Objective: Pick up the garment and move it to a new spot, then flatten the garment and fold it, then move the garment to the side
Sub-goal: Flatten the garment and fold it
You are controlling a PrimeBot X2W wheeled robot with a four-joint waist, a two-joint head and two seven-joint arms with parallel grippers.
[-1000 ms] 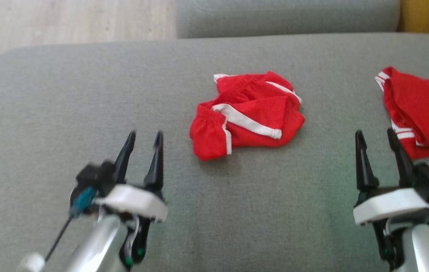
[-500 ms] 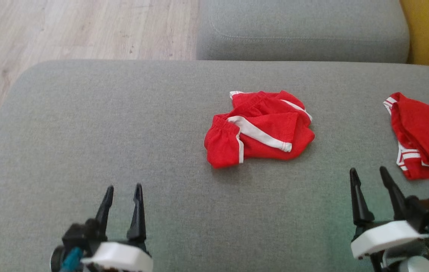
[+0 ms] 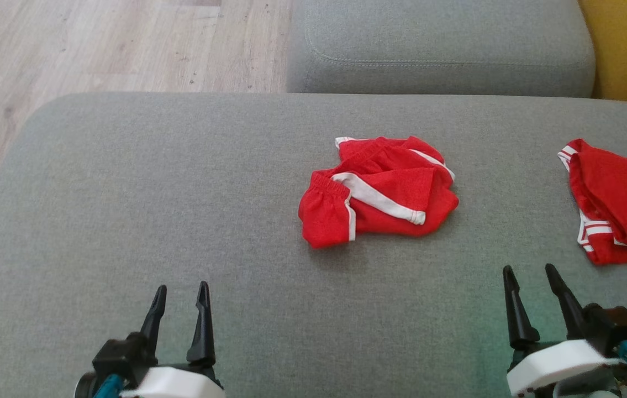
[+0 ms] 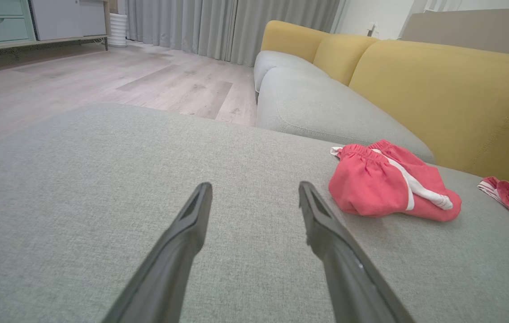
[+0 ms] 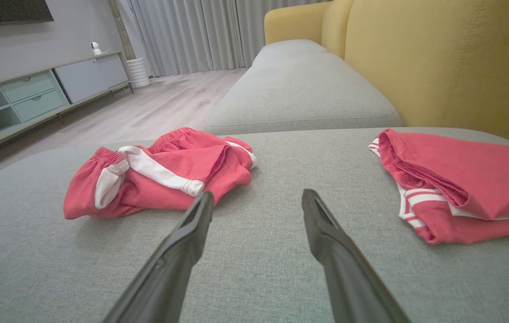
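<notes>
Illumination is soft, even daylight, brightest on the floor [image 4: 102,80] before the curtains [image 4: 218,22]; no glare is noted. The garment [image 3: 377,190] throws only a faint, diffuse shadow along its near edge onto the grey cushion [image 3: 180,193]. The head view is slightly soft and grainy, with a greenish cast low on the cushion. Both wrist views bow straight lines toward the edges (wide-angle optics), render the red fabric a paler coral, and leave the fingers [image 4: 169,269] blurred toward the bottom edge.
</notes>
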